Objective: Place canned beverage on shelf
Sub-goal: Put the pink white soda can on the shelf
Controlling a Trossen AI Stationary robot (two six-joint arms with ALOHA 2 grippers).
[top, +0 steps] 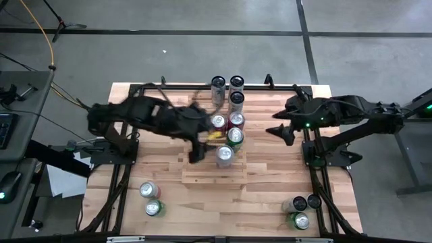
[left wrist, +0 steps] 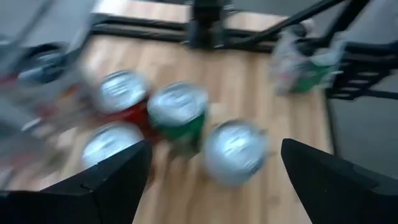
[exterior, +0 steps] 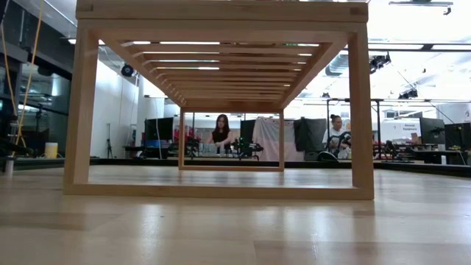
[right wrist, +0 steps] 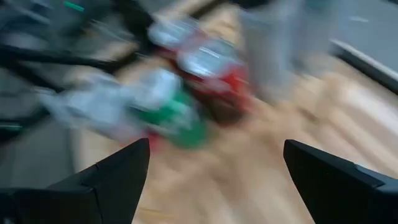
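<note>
From where I stand, two loose cans (top: pixel 151 198) sit at the near left of the counter (top: pixel 270 196), not yet shelved. The left end effector (top: pixel 196 151) hangs over the left edge of the slatted shelf (top: pixel 209 177) at mid-counter, its fingers (left wrist: pixel 112 180) spread apart and holding nothing. Just beside it, a silver can (top: pixel 225 155) stands on the shelf, at the front of a cluster of red, green and silver cans (top: pixel 229 125) that runs back across the slats. To me this looks like the release step, the silver can just set down. The right end effector (top: pixel 282 131) is in motion right of the cluster, its fingers (right wrist: pixel 106 180) also apart and empty. Three more cans (top: pixel 301 209) rest at the near right. Next, I'd guess, an arm needs to clear the cluster without knocking it, then reach for a loose can.
</note>
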